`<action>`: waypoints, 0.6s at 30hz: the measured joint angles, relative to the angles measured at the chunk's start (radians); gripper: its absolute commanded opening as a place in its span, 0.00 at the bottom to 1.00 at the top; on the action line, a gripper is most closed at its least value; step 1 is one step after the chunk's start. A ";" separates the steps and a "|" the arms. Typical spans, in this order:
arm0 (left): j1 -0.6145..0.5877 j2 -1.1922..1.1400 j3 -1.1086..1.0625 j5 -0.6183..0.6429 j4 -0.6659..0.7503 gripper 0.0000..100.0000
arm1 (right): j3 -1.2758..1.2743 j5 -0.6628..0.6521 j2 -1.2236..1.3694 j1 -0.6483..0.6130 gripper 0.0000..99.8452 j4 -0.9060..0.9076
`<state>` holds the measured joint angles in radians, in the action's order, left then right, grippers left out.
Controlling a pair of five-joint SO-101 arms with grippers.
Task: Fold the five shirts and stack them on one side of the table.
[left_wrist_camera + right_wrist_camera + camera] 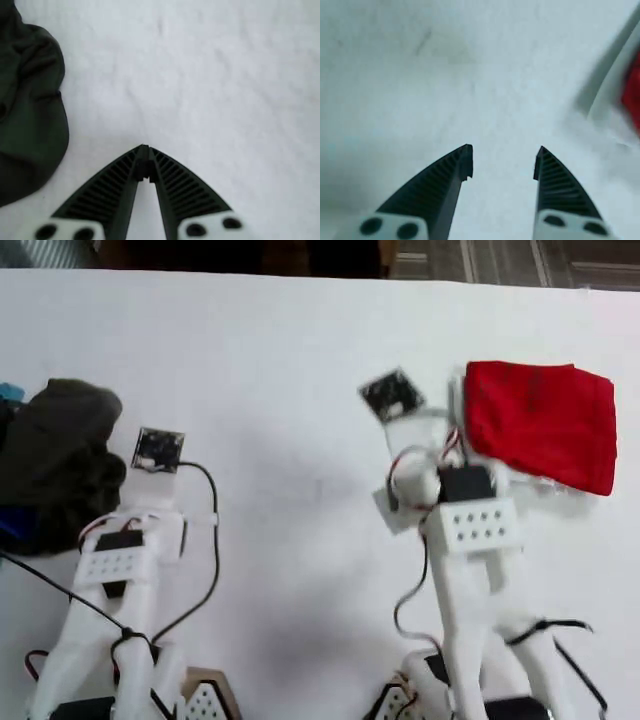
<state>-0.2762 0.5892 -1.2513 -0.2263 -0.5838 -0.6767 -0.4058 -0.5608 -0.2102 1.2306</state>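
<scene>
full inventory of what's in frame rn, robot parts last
red shirt: 1, red, folded, table's right side
white layer: 1 edge visible, white, under the red shirt; probably cloth
dark shirt: 1, dark green, crumpled, left edge
blue cloth: count unclear, blue, peeking out at the dark shirt's edge
table: 1, white
left arm: 1, white, near edge
right arm: 1, white, near edge
left claw: black, shut, over bare table beside the dark shirt
right claw: black, open, over bare table near the red shirt

Matt red cloth shirt (540, 425), dark cloth heap (55, 455), seemingly matt white table (300, 360)
</scene>
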 measured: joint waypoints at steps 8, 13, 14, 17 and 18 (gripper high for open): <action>-0.002 0.000 0.000 0.000 0.000 0.03 | -0.445 0.075 -0.166 0.000 0.20 -0.396; -0.002 0.000 0.000 0.000 0.000 0.03 | -0.537 0.126 -0.161 -0.002 0.20 -0.516; -0.002 0.000 0.000 0.000 0.000 0.03 | -0.562 0.138 -0.155 -0.002 0.20 -0.551; -0.002 0.000 0.000 0.000 0.000 0.03 | -0.611 0.169 -0.123 0.000 0.20 -0.643; -0.002 0.000 0.000 0.000 0.000 0.03 | -0.609 0.172 -0.123 0.000 0.20 -0.654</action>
<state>-0.2777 0.5892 -1.2513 -0.2263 -0.5838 -1.2858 -0.2340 -0.6836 -0.2102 0.5769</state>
